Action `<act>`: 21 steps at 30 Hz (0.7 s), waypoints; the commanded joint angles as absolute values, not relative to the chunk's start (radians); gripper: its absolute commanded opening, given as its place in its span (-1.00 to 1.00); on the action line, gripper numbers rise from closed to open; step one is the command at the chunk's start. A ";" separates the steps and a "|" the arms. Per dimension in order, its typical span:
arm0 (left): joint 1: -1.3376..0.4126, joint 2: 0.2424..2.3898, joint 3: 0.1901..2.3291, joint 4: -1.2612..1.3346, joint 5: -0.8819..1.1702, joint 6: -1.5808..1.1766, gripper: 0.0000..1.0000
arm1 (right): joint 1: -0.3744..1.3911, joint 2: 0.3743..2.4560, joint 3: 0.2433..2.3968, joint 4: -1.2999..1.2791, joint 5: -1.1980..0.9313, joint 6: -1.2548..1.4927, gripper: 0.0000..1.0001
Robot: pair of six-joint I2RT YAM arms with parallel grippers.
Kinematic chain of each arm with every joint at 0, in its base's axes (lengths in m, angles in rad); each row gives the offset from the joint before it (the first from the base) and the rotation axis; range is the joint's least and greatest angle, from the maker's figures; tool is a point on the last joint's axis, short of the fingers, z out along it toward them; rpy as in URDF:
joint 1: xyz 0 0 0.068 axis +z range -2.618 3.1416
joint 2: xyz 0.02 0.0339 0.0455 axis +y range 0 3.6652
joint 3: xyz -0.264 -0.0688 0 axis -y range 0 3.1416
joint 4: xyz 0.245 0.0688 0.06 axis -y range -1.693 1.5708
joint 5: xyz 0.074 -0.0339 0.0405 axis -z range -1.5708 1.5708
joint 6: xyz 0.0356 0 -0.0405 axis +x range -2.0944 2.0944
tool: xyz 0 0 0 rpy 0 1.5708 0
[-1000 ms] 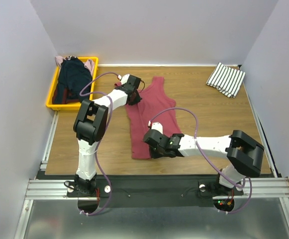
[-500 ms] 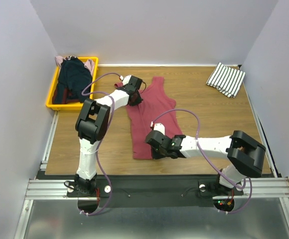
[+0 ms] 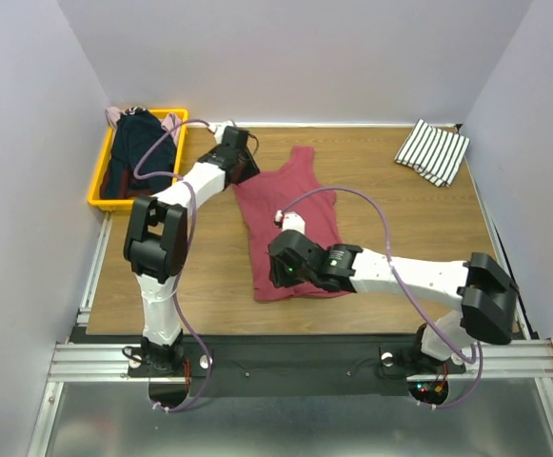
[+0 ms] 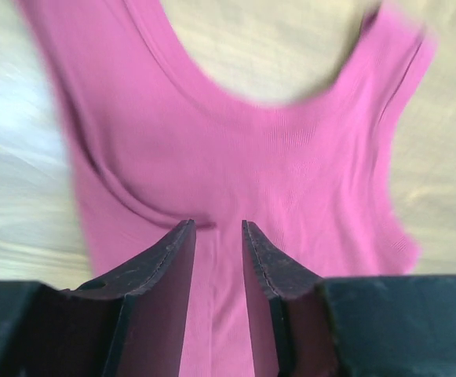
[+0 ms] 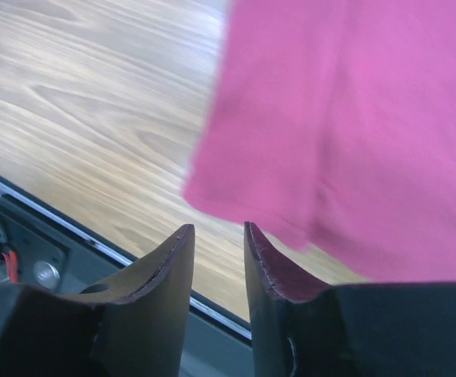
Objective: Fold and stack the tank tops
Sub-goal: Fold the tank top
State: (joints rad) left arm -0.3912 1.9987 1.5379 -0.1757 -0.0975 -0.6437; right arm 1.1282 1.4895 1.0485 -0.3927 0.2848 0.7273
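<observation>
red top (image 3: 290, 224) lay flat mid-table; left gripper (image 4: 216, 236) hovered over its neck end, right gripper (image 5: 216, 236) hovered over its hem corner (likely for folding); striped top (image 3: 432, 151) folded far right

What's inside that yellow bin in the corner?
The yellow bin holds a crumpled dark navy top, with pale pink cloth poking out behind it. Anything under the navy top is covered, so I cannot tell what else is in there.
</observation>
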 commanded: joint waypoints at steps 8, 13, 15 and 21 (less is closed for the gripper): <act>-0.255 2.006 1.548 -0.155 -0.078 -0.638 -0.23 | 1.177 1.808 1.298 -0.397 0.259 0.626 -0.35; -0.250 2.081 1.585 -0.155 -0.069 -0.624 -0.24 | 1.178 1.870 1.312 -0.400 0.268 0.617 -0.34; -0.250 2.112 1.600 -0.152 -0.067 -0.623 -0.25 | 1.184 1.899 1.313 -0.400 0.270 0.614 -0.33; -0.247 2.193 1.669 -0.179 -0.074 -0.623 -0.45 | 1.195 1.921 1.290 -0.400 0.255 0.615 -0.32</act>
